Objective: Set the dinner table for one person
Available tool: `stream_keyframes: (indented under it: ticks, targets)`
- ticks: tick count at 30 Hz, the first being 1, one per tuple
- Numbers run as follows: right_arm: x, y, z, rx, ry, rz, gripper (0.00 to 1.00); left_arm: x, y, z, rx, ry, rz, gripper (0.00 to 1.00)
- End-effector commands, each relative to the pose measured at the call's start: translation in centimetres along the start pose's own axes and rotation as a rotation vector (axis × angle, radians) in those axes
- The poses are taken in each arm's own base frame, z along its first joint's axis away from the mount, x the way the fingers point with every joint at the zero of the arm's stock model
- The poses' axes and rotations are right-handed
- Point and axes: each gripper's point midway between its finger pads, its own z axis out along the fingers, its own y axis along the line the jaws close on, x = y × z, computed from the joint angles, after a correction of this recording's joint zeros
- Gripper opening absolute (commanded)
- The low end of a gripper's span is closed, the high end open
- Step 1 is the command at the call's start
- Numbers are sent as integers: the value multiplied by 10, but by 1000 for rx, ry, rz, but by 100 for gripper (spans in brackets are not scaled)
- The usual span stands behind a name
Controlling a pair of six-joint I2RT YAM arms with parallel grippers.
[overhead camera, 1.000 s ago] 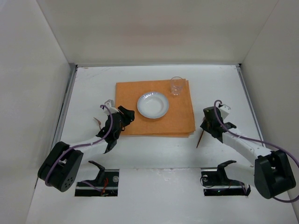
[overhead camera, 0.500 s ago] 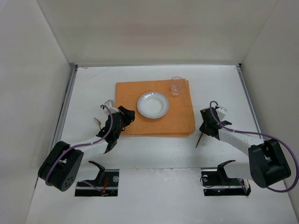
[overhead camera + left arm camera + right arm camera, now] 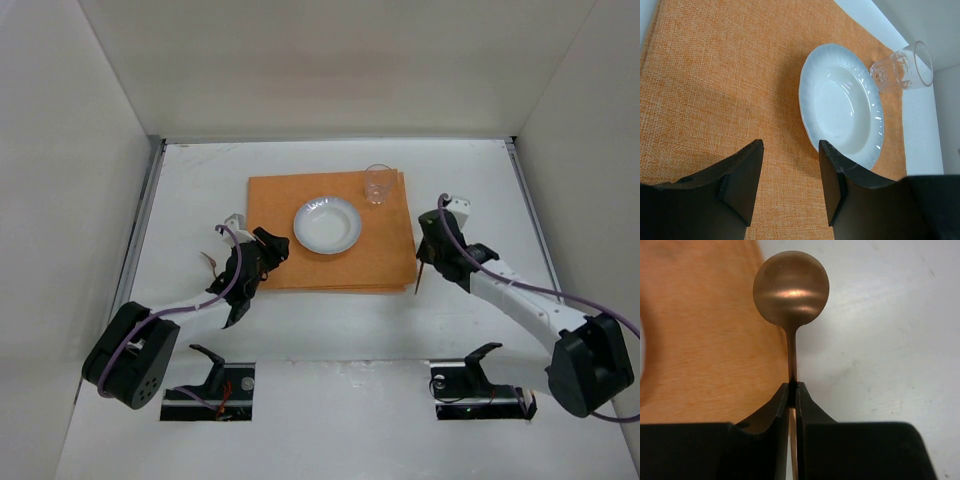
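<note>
Over placemat (image 3: 385,255) right edge, right end effector (image 3: 792,388) pinches spoon (image 3: 791,287).

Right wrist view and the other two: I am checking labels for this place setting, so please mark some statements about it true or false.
1. The right gripper is shut on the copper-coloured metal spoon. True.
2. The clear drinking glass stands on the round white ceramic plate. False: it stands beside the plate, on the orange woven cloth placemat.
3. The left gripper holds a fork. False: its jaws are open with nothing between them.
4. The plate lies on the placemat. True.
5. The placemat hangs over the edge of the matte white dinner table. False: it lies flat, wholly on the tabletop.
</note>
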Motion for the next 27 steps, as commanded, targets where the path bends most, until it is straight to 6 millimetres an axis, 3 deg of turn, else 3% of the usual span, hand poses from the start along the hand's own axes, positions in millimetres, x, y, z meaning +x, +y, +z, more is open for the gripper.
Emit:
stream_keyframes:
  ticks: [1,5,12,27]
  targets:
    - [-49,52,-14,-157,-113,-94,5,-13,-13,2,45,-44,-28,46]
    - [-45,101,-3,-252,-77,-174,5,-14,-12,1,42,-50,-22,46]
    - [-32,134,34,-279,-29,-214,5,-14,-12,1,42,-50,-20,46]
    - [-2,130,76,-225,52,-196,7,-15,-13,1,42,-54,-16,46]
